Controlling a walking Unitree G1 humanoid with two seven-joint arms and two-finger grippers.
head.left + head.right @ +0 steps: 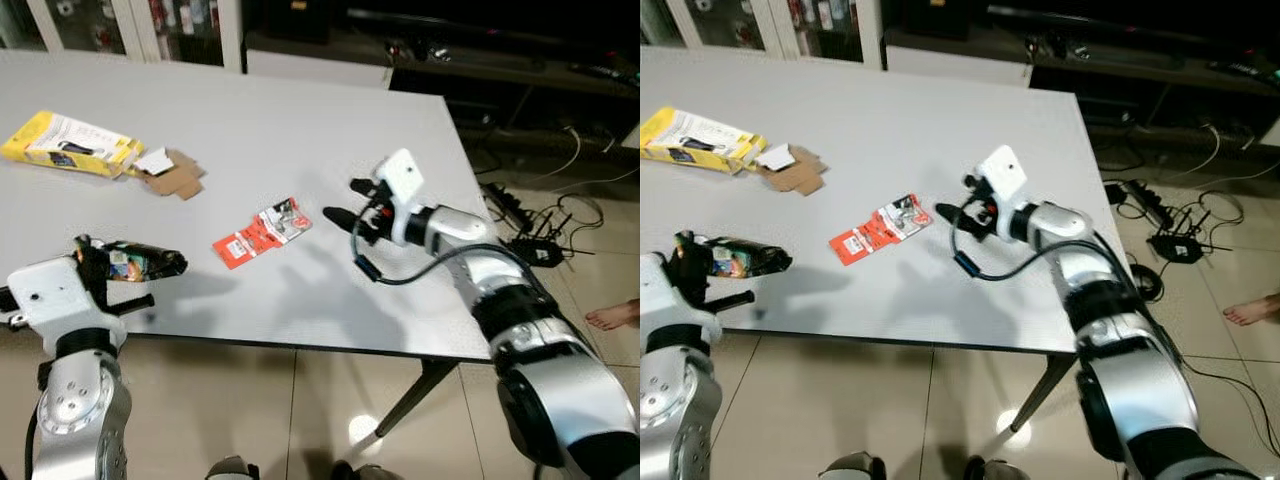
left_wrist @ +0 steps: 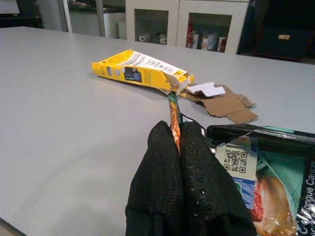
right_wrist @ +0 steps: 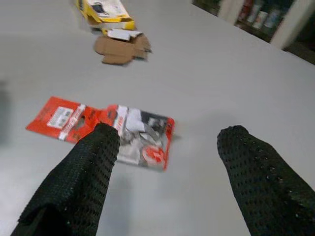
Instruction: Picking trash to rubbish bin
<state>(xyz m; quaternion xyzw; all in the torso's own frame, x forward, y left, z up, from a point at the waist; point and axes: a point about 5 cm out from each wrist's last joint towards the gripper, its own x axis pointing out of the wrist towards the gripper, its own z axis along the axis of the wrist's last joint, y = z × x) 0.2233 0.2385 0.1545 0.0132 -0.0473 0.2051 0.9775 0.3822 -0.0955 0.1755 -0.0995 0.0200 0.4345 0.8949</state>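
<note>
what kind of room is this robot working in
Probably a living or dining room in a home. A large grey table stands on a tiled floor, glass-fronted cabinets line the far wall, and a tangle of cables lies on the floor beside a dark low unit.

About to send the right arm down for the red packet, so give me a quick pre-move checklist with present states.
1. Right gripper jaws open: ok, wide apart in the right wrist view.
2. Red packet lying flat and free on the table: ok, nothing on top of it.
3. Right gripper lined up with the packet: ok, aimed at its near end, not yet touching.
4. Left gripper secure on the snack wrapper: ok, jaws shut on its edge.
5. Yellow box and torn cardboard away from the path: ok.
6. Rubbish bin location: cannot tell.
</note>
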